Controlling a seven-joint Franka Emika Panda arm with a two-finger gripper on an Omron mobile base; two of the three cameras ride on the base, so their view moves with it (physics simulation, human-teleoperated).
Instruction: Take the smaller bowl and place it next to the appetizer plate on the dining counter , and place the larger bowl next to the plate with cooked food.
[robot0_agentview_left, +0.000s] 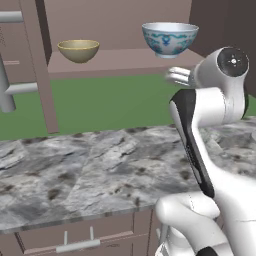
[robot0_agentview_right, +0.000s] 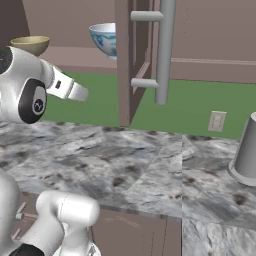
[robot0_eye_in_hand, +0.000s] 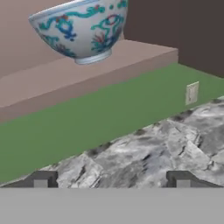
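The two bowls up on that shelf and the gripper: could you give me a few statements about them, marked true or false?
1. The smaller bowl and the larger bowl both stand on the brown shelf. True.
2. The larger bowl lies tipped on its side. False: it stands upright.
3. The gripper is open and holds nothing. True.
4. The smaller bowl has a blue pattern. False: it is plain olive-tan; the larger bowl carries the pattern.
5. The bowls touch each other. False: they stand apart.
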